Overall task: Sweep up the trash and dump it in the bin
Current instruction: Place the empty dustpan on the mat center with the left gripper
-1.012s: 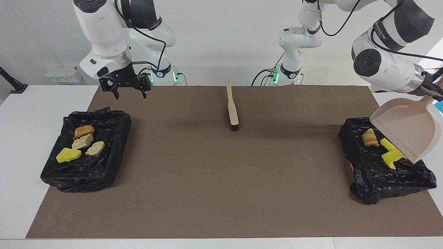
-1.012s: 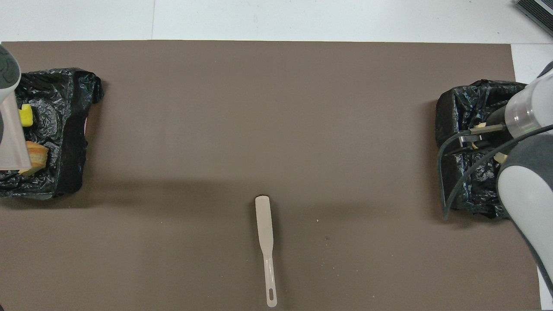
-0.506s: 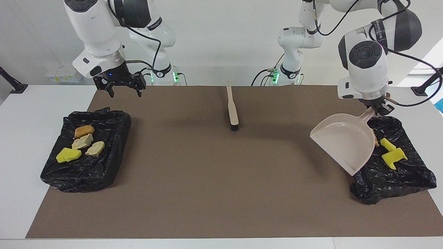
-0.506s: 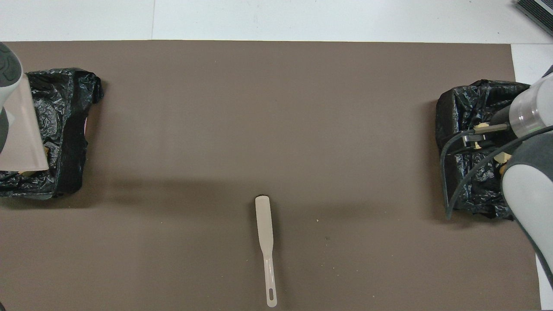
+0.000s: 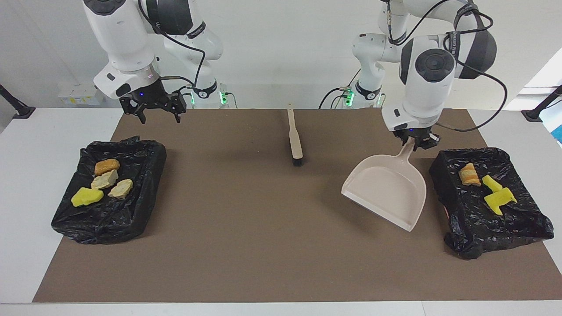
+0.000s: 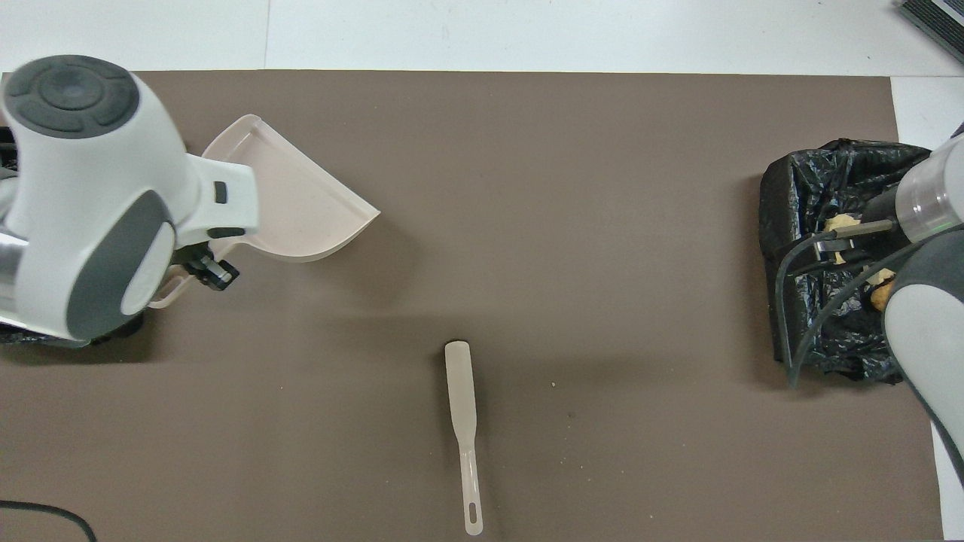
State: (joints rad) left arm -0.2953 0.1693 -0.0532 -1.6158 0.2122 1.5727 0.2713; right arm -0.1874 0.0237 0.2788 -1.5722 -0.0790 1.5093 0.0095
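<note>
The dustpan (image 5: 388, 193) is held by its handle in the clenched left gripper (image 5: 416, 142) and hangs tilted over the mat (image 5: 246, 228), beside the bin (image 5: 518, 219) at the left arm's end. Nothing is seen in the pan.

The right gripper (image 5: 158, 115) is released, with fingers spread, and is raised at 12 o'clock of the second bin (image 5: 131, 215), at the right arm's end.

The trash (image 5: 485, 186) is divided between the bins: three scraps, one crusty and two yellow, lie in the first; four scraps, one yellow and three tan to orange, lie in the second.

The brush (image 5: 295, 140) lies flat at the middle of the mat's back edge, handle pointing at 12 o'clock in the facing view, toward the robots.
</note>
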